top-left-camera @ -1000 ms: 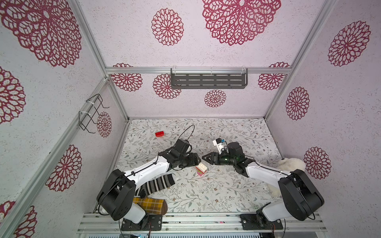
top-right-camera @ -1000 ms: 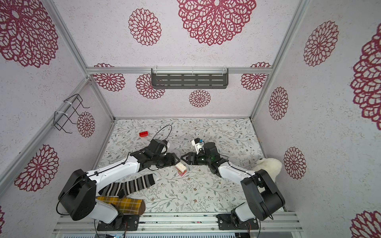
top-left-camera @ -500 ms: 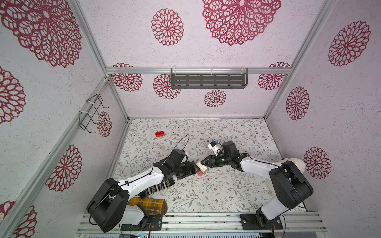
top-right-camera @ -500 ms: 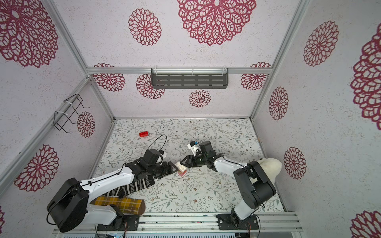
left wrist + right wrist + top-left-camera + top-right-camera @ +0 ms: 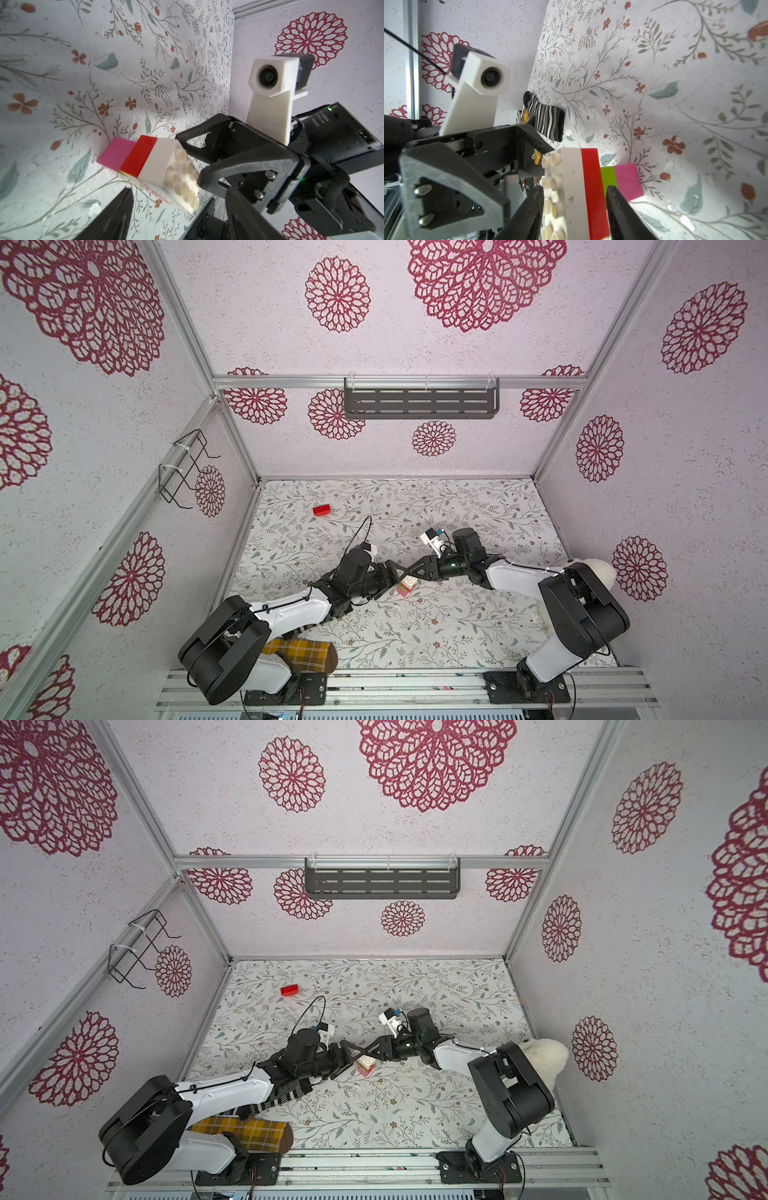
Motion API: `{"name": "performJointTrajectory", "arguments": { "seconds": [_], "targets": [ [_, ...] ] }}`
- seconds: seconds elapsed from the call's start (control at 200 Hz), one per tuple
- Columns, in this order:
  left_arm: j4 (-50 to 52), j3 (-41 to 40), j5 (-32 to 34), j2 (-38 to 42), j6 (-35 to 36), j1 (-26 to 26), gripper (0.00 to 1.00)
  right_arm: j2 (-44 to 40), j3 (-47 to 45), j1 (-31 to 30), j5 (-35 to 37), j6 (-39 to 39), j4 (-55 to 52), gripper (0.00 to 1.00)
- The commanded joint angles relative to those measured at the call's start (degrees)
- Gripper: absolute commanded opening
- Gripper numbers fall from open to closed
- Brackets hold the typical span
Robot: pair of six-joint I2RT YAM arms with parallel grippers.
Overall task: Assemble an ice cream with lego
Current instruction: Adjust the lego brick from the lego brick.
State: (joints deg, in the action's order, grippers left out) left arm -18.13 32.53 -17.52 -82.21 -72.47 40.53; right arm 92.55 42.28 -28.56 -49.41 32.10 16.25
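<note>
I am holding right jaws part open at the top of the brick stack (image 5: 577,187) on the counter (image 5: 415,635); left jaws are gaping alongside.

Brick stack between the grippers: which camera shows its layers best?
Right wrist view: the brick stack sits close up, with white, red, green and pink layers all distinct. The left wrist view shows white, red and pink, with green only a sliver. In both top views it is tiny, colours barely separable.

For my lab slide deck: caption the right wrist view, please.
Right tool straddling a white-red-green-pink brick stack on the floral table, left tool open opposite, striped sock behind.
</note>
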Motion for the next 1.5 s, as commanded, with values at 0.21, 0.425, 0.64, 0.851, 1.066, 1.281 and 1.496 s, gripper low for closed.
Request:
{"name": "performJointTrajectory", "arguments": {
  "seconds": [0.21, 0.425, 0.64, 0.851, 1.066, 1.281, 1.496],
  "targets": [
    [-9.7, -1.8, 1.3, -7.3, -5.5, 1.7, 0.61, -0.4, -1.8, 0.2, -1.7, 3.7, 5.8, 0.44],
    [-12.8, -3.3, 1.7, -9.1, -7.1, 1.7, 0.46, 0.2, -2.5, -0.1, -1.9, 3.9, 6.4, 0.32],
    [-12.9, -5.9, 2.7, -7.8, -7.3, 1.7, 0.37, 0.3, -3.5, -1.0, -1.9, 6.1, 9.1, 0.27],
    [-13.6, -7.7, 3.3, -8.0, -7.1, 1.7, 0.28, 0.4, -4.2, -2.9, -0.8, 7.8, 11.1, 0.27],
    [-13.2, -7.5, 3.6, -9.6, -7.7, 1.7, 0.23, 0.9, -3.7, -3.5, 1.4, 6.2, 8.3, 0.28],
    [-8.7, -7.1, 4.7, -9.5, -8.3, 1.8, 0.23, 1.1, -0.2, -4.4, 6.3, 1.0, -1.0, 0.29],
    [-9.9, -7.9, 4.5, -10.6, -9.9, 1.7, 0.24, 2.2, 0.2, -4.5, 7.1, 0.1, -2.5, 0.31]
  ]
}}
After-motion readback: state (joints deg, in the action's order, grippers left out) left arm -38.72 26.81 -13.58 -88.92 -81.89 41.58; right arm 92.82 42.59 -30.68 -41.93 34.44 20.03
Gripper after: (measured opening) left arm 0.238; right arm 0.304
